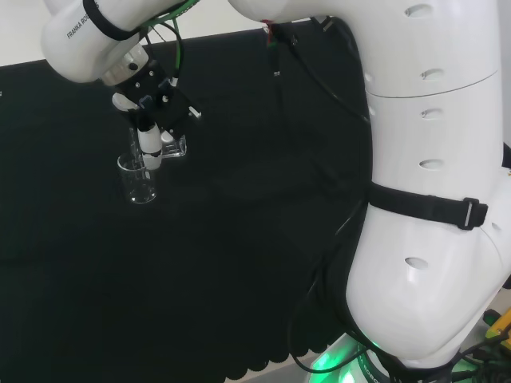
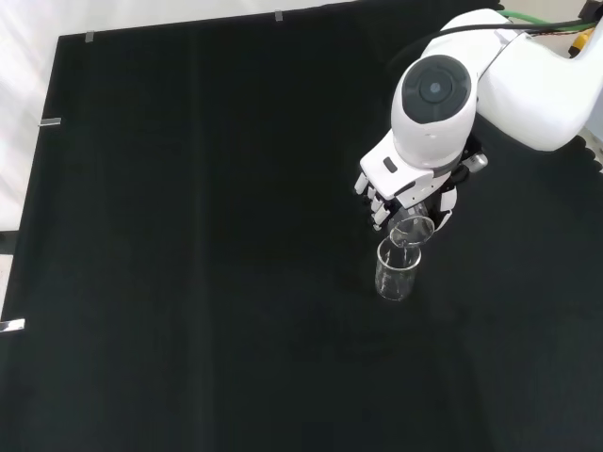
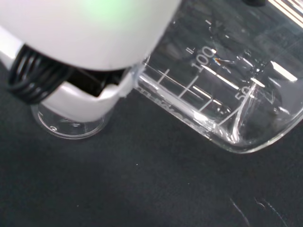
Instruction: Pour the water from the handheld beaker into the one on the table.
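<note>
The black and white hand (image 1: 148,102) is curled round a clear glass beaker (image 1: 172,147) and holds it tipped on its side. Its lip hangs over the rim of a second clear beaker (image 1: 137,180) that stands upright on the black cloth. In the front view the hand (image 2: 405,182) sits just above the tipped beaker (image 2: 412,229), whose mouth meets the standing beaker (image 2: 396,271). Close up in the wrist view, the held beaker (image 3: 222,94) shows printed scale marks, and the standing beaker (image 3: 70,126) is partly hidden behind a white part of the hand (image 3: 94,42). How much water either one holds I cannot tell.
The arm's big white links (image 1: 423,191) fill the right of the head view, with cables hanging beside them. Black cloth (image 2: 188,235) stretches wide around the two beakers. Its pale left edge (image 2: 19,188) shows in the front view.
</note>
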`<state>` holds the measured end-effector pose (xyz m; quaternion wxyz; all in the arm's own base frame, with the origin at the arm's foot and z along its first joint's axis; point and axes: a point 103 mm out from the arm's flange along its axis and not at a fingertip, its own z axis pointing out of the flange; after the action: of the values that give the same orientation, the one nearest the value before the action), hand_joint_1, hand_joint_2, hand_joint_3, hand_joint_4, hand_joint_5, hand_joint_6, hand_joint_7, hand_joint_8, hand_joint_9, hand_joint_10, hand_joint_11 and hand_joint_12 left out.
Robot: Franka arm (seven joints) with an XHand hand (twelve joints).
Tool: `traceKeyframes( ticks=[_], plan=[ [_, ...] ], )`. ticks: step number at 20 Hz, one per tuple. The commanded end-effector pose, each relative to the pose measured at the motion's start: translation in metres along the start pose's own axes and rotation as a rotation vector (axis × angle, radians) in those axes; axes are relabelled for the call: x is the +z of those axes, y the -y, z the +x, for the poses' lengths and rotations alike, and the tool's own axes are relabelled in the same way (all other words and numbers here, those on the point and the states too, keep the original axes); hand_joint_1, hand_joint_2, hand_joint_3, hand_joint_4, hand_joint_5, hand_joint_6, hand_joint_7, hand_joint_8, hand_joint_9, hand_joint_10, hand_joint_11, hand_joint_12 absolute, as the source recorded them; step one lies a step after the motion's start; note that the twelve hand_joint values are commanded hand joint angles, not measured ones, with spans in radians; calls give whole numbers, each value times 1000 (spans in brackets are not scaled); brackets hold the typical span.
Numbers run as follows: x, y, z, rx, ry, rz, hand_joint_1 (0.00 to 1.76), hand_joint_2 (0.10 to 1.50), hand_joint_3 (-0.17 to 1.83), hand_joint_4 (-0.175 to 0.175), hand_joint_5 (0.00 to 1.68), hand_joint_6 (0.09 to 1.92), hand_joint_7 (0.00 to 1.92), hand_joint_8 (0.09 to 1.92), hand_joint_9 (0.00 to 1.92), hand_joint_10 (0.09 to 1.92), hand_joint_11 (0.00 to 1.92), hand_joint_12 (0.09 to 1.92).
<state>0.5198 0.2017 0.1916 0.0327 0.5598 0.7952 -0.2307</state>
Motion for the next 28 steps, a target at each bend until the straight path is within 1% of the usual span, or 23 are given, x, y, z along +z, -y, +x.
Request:
traceKeyframes(
  ticks=[1, 28],
  plan=[
    [0, 0, 0, 6, 14, 7, 1327, 640, 571, -175, 1470, 224, 1597, 87, 1536, 87, 1074, 874],
    [-6, -2, 0, 30, 78, 32, 1327, 643, 568, -175, 1469, 225, 1596, 87, 1536, 87, 1075, 872]
  ],
)
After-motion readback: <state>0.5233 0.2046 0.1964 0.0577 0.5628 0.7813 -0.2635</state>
